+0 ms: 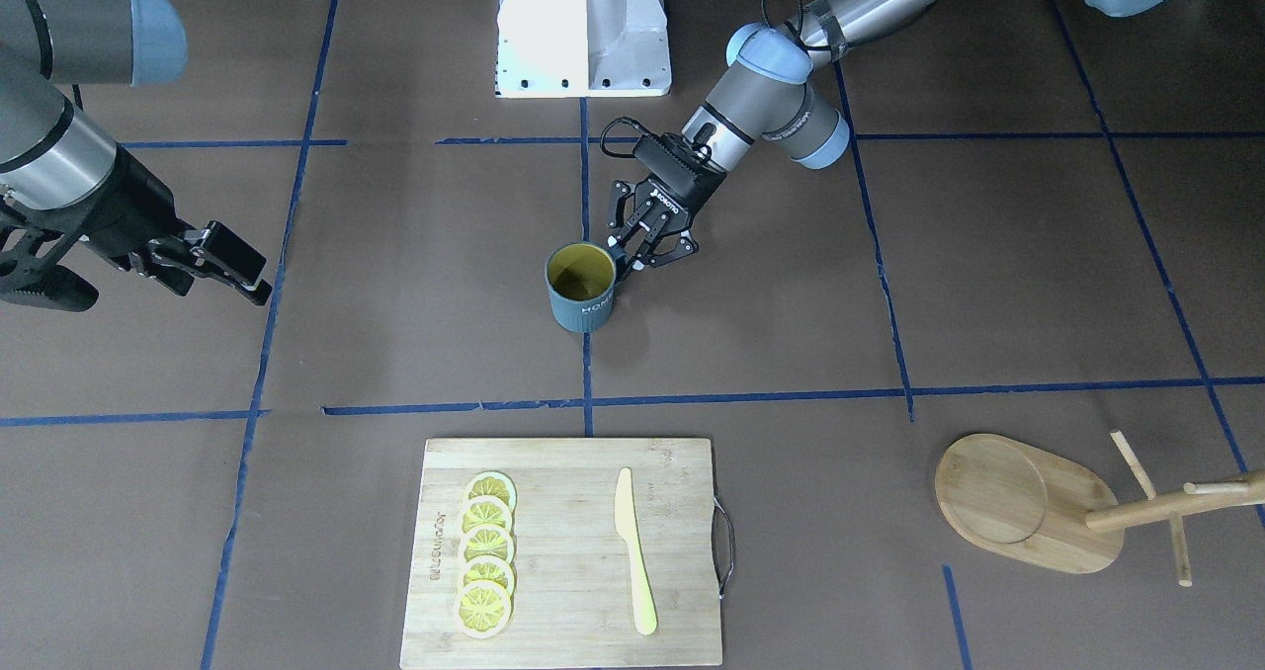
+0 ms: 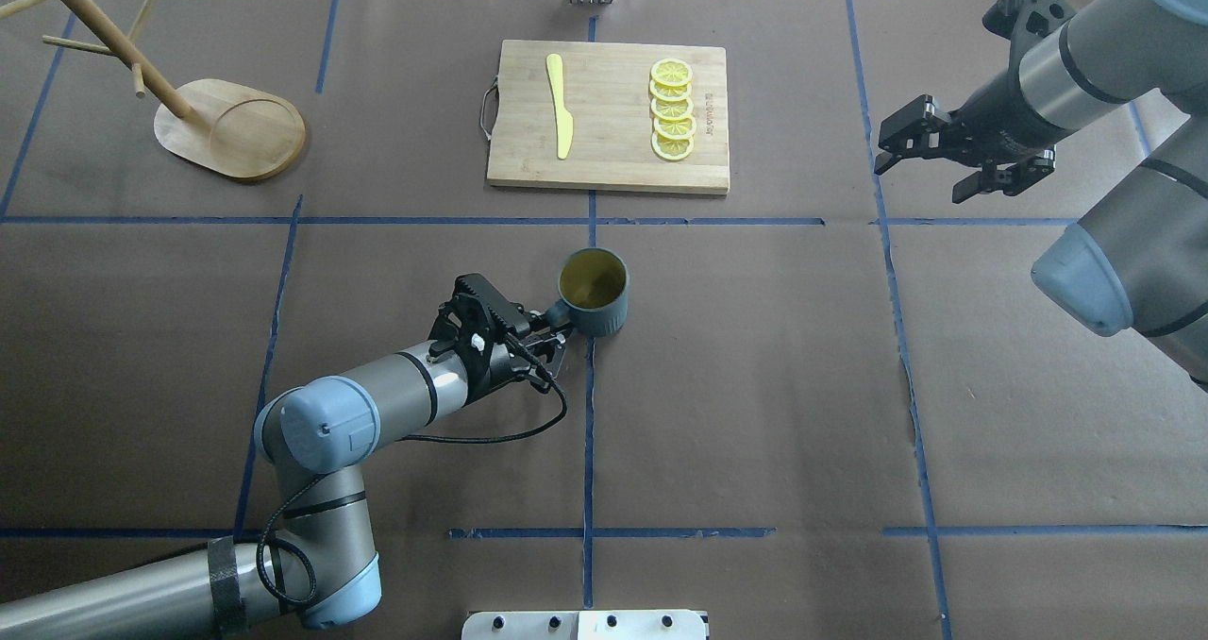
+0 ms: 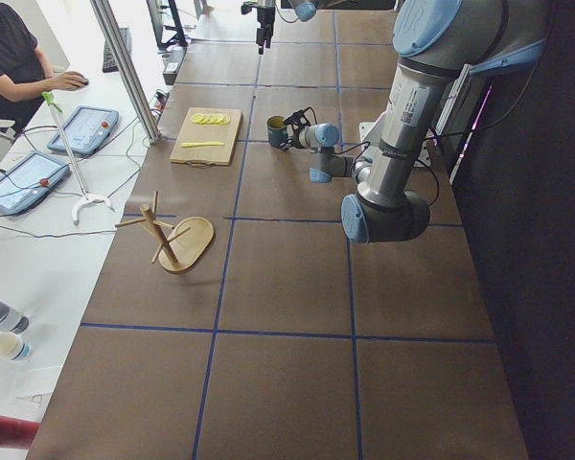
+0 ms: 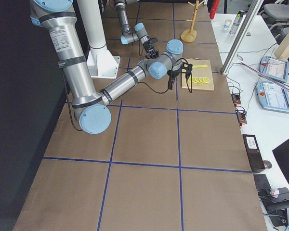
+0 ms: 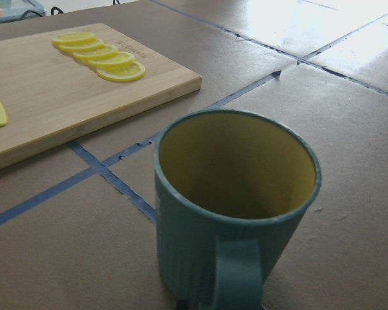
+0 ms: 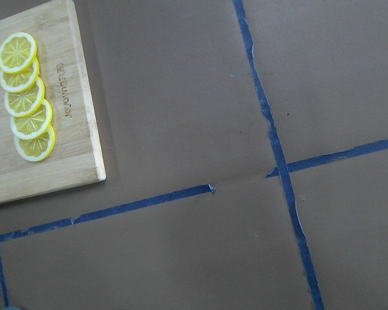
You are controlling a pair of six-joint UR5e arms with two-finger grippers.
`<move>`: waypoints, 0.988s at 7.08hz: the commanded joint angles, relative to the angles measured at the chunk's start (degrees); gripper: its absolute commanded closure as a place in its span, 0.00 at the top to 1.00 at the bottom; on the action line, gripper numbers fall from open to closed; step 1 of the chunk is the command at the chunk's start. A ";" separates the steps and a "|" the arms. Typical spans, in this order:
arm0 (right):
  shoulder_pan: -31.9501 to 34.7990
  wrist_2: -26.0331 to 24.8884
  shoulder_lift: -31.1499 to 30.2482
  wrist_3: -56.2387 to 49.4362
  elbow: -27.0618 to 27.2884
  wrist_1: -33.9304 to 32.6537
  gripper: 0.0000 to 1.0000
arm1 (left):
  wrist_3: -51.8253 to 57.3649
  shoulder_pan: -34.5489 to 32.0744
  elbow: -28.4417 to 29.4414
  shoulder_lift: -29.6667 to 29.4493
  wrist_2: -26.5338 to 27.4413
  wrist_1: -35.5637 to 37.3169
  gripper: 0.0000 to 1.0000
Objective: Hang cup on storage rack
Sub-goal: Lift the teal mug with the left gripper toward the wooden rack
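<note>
Two arms, one working: left pincer [image 2: 555,328] pinching in on cup [image 2: 609,317] handle from side, likely leaving handle loop free for peg. Cup standing upright mid-counter [image 2: 755,385], near board [image 2: 613,130], well apart from rack [image 2: 231,130] at far left corner. Right pincer [image 2: 917,179] hanging spread wide, holding nothing, sitting aside on far right. Left wrist view showing whole cup and part of board; pads lying below frame edge, so firmness of grip proving hard to judge. Rack top and pegs getting cut off at picture edge.
</note>
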 commanded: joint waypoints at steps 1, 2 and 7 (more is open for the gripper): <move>0.08 0.00 -0.02 0.00 -0.03 0.00 1.00 | -0.18 -0.21 -1.18 -0.16 1.13 -0.16 0.05; 0.17 0.00 -0.36 0.00 0.14 0.00 1.00 | -0.62 -1.17 -1.63 -0.07 2.35 -0.25 0.00; 0.17 0.00 -0.81 0.00 0.84 0.09 1.00 | -26.71 -7.94 -5.67 5.37 5.27 -4.54 0.00</move>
